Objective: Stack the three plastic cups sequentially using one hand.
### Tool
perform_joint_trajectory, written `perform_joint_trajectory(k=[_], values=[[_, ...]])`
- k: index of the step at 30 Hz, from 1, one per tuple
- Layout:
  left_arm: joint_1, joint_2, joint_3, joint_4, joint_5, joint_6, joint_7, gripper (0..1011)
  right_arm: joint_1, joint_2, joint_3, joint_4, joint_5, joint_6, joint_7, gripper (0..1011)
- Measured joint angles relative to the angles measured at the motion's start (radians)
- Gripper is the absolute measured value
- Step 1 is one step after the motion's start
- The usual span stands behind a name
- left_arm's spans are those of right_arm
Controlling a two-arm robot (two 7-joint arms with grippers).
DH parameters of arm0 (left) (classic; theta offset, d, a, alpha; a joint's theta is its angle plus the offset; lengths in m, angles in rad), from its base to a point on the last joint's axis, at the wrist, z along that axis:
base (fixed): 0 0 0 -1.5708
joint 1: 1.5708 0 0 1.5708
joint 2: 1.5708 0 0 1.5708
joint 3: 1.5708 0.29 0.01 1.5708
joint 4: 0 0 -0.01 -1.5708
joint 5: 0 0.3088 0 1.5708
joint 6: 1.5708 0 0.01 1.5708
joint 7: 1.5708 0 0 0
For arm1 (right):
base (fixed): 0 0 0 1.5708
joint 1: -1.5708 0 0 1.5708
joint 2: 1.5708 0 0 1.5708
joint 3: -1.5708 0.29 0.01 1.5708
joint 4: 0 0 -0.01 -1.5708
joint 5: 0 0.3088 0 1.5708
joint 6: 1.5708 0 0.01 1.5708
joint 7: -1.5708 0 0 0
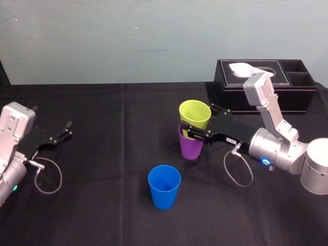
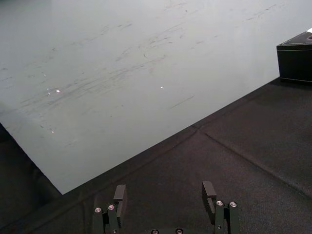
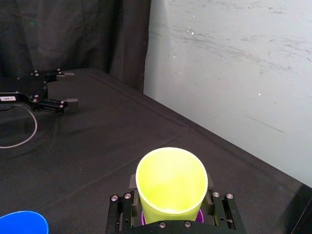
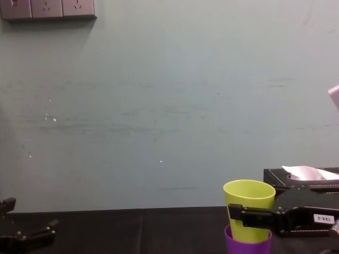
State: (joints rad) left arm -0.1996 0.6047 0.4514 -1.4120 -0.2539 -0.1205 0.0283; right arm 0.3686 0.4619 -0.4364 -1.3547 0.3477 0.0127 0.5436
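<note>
The right gripper (image 1: 200, 122) was opening its jaws around the yellow-green cup (image 1: 195, 114), one finger at each side of the wall a little below the rim. The cup stood upright between them, mouth open upward. Directly beneath the jaws, the purple cup (image 1: 189, 146) stood on the black cloth (image 1: 102, 169), and the base of the yellow-green cup was sunk into its mouth, so that most of the upper cup rose clear above the purple rim. How deep it sat inside could not be told.

Out from the jaws, toward the robot and slightly to its left, the blue cup (image 1: 164, 187) stood alone and upright on the cloth, apart from the pair. Behind the gripper's wrist, farther from the robot, sat the black tissue box (image 1: 266, 84) with a white tissue showing at its top.

Far off to the left of the opening jaws, the left gripper (image 1: 66, 129) hung low over the cloth, its jaws spread and holding nothing.
</note>
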Motion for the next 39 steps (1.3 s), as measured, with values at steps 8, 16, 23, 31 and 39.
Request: perform_joint_trajectory(k=[8,16,23,31,39], values=[[0.0,0.0,0.0,0.0,0.0,0.0,0.0,1010,-0.001,0.001,0.0,-0.001,0.0,0.001,-0.001,870],[0.0,0.0,0.0,0.0,0.0,0.0,0.0,1010,-0.001,0.001,0.0,-0.002,-0.001,0.002,-0.004,1004],[0.0,0.0,0.0,0.0,0.0,0.0,0.0,1010,-0.001,0.001,0.0,-0.002,-0.001,0.002,-0.005,1004],[0.0,0.0,0.0,0.0,0.0,0.0,0.0,1010,-0.046,0.029,0.025,-0.053,0.023,-0.025,0.005,1004],[0.0,0.0,0.0,0.0,0.0,0.0,0.0,1010,-0.132,0.092,0.059,-0.131,0.081,-0.059,0.051,1004]])
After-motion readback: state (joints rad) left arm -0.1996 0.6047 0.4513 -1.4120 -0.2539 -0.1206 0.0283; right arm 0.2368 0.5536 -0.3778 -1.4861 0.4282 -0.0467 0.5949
